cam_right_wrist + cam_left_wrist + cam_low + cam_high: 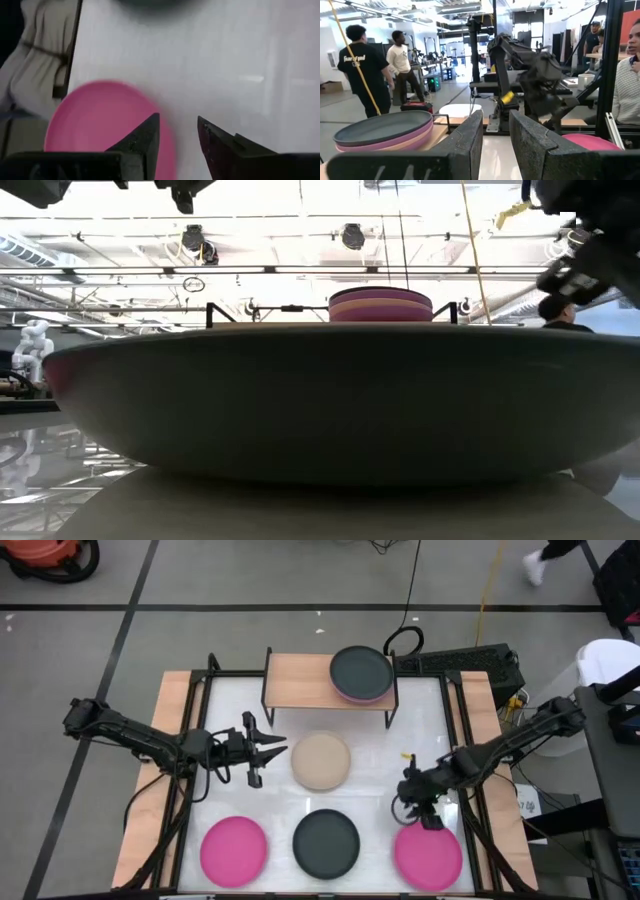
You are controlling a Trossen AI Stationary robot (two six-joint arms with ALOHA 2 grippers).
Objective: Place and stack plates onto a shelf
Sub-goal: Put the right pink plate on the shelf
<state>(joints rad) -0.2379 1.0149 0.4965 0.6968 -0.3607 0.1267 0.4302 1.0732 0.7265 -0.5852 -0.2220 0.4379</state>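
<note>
The right gripper (428, 817) hovers spread over the near-right hot pink plate's (428, 856) far rim — likely lining up a pinch — while the left gripper (268, 750), also spread, waits beside the beige plate (321, 761).

Orange vacuum, perhaps (50, 558); two standing people (367, 72).

— We see matt plates: the hot pink plate (107, 125) looks smooth, without shine.

— And we note the shelf (300, 680) is pale bare wood on thin black metal legs; the white tabletop (380, 775) gleams glossy, and the right gripper (177, 131) fingers look grainy black.
</note>
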